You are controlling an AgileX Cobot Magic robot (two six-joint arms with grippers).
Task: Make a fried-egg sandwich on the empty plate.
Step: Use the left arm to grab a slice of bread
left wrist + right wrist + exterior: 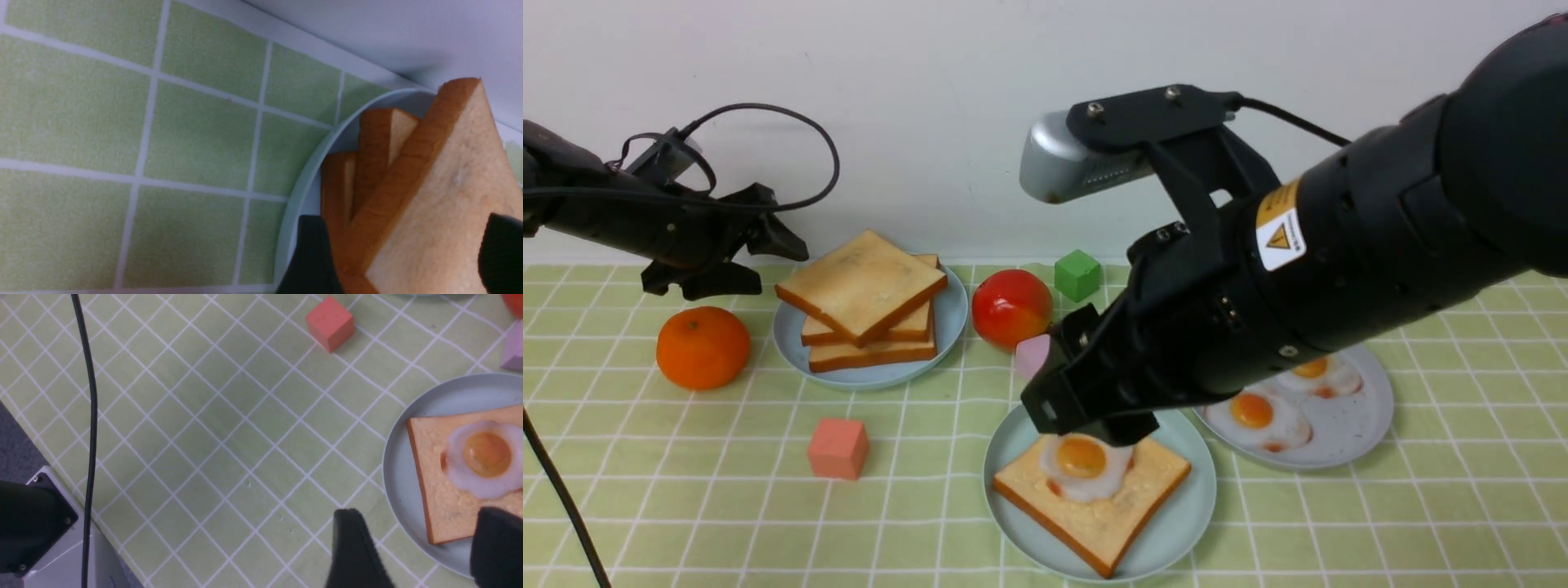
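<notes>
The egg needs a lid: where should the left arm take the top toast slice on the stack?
Best take the top toast slice at its left corner, which overhangs the slices below, coming from the robot's left with jaws above and beneath. It lies skewed on the stack, so that corner is free, near the open left gripper.

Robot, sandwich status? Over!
Both open: left end effector by toast stack, right end effector above fried egg. Egg on toast slice, mint plate; no top slice. Nothing blocking.

Bright, even light, soft shadows; the left wrist view is slightly blurred.
</notes>
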